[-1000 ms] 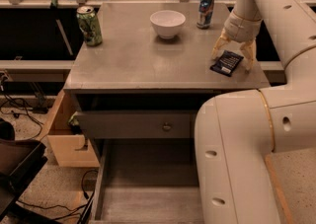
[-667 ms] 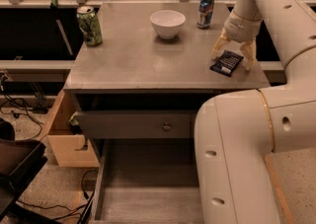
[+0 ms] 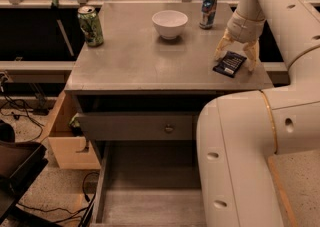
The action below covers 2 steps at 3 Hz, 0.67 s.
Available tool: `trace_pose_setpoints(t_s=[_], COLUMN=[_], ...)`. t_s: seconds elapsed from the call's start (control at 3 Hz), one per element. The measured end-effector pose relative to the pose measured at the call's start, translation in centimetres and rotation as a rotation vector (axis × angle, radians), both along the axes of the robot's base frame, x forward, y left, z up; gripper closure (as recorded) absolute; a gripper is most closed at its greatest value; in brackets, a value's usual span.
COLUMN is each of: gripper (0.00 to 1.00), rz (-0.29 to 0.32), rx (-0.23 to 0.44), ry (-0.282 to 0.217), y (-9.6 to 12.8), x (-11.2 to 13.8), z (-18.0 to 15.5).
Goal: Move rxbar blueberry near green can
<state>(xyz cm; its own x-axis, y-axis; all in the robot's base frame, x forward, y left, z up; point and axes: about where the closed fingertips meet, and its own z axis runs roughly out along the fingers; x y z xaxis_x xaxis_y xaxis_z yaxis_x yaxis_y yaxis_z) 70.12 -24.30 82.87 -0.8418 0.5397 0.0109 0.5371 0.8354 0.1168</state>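
Note:
The rxbar blueberry (image 3: 230, 64) is a dark navy wrapper lying flat near the front right corner of the grey table (image 3: 140, 61). My gripper (image 3: 236, 59) hangs right over it, open, with one pale finger on each side of the bar. The green can (image 3: 90, 25) stands upright at the table's back left corner, far from the bar.
A white bowl (image 3: 170, 23) sits at the back middle of the table. A slim blue and white can (image 3: 208, 9) stands behind the gripper. My large white arm (image 3: 250, 136) fills the lower right. An open drawer (image 3: 145, 191) juts out below the table.

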Motion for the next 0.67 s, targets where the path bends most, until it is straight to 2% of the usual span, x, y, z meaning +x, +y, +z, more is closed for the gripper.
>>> trace_pose_setpoints(t_s=[0.67], gripper=[0.59], rz=[-0.001], rx=[-0.001], ry=[0.000], y=[-0.03], x=[-0.04], z=[0.10])
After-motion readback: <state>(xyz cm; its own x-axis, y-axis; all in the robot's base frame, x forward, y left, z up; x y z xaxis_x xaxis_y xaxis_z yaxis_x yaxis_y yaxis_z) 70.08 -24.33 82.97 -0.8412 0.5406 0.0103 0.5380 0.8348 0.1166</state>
